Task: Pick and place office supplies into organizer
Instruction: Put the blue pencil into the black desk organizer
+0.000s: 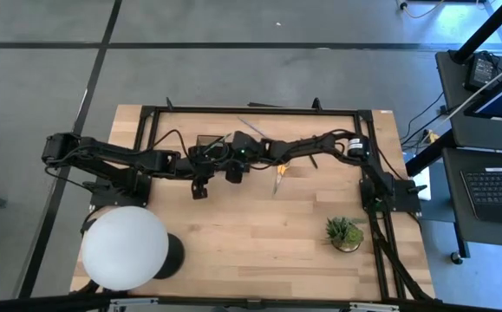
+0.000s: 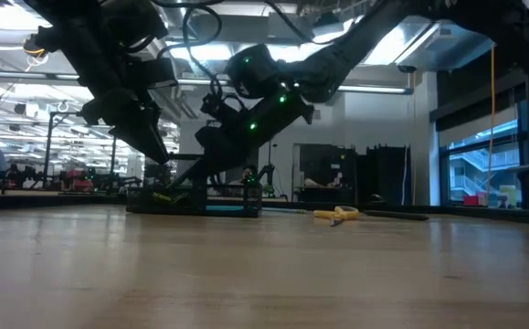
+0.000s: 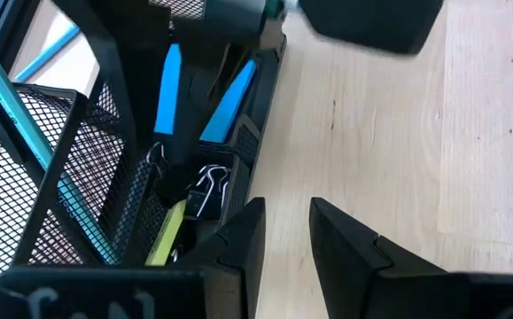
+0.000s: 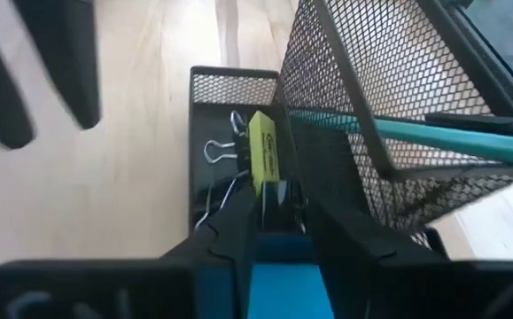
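The organizer (image 1: 209, 141) (image 2: 191, 201) is a black mesh tray with a tall mesh cup; it stands mid-table toward the far edge. Its low compartment holds the black clips (image 4: 221, 151) (image 3: 207, 186) and the yellow-green piece (image 4: 263, 146) (image 3: 169, 230). A teal pen (image 4: 415, 133) leans in the cup. My right gripper (image 4: 283, 221) (image 2: 209, 151) reaches down into the tray, opening to let go of a black clip. My left gripper (image 3: 283, 235) (image 2: 154, 146) hovers open over bare wood beside the organizer. The yellow-handled scissors (image 1: 278, 178) (image 2: 337, 215) lie flat to the right, and the pens (image 1: 252, 126) lie near the far frame bar. My right gripper lets go of a black clip between its two fingers, coming from above and slanting down into the organizer. In the left wrist view one dark finger (image 3: 194, 89) crosses the pad's face, with blue showing on both sides. The pad's top edge (image 4: 283, 279) lies beneath the fingers, and its lower edge (image 2: 227, 208) sits low in the tray.
The black metal frame (image 1: 259, 110) borders the far and side edges. The white globe lamp (image 1: 125, 247) stands at the near left and the small potted plant (image 1: 344, 232) at the near right. Bare wood lies between them on the near half of the table.
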`<state>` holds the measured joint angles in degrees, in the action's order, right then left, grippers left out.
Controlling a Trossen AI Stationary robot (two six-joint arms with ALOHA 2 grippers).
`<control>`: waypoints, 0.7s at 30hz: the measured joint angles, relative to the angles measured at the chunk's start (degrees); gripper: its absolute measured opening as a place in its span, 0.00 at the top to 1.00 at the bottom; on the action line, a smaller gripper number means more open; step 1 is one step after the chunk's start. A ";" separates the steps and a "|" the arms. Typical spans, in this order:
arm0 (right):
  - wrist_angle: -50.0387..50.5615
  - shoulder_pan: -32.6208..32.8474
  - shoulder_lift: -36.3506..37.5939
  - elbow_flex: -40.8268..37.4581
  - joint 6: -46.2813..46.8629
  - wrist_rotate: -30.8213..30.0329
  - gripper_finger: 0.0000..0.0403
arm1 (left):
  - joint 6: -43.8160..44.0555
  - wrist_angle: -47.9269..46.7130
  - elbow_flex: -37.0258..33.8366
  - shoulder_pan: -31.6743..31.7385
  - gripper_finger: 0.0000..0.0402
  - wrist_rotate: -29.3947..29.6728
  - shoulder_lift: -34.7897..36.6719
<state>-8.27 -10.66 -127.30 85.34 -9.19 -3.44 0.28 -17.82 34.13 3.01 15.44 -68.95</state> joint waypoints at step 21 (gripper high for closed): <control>41.41 -9.07 15.01 0.00 11.00 0.63 0.72 | -0.42 0.04 0.00 0.00 0.79 -0.02 -0.04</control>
<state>33.14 -19.73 -112.29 85.34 1.81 -2.81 -0.13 -17.79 34.13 3.01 15.42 -68.99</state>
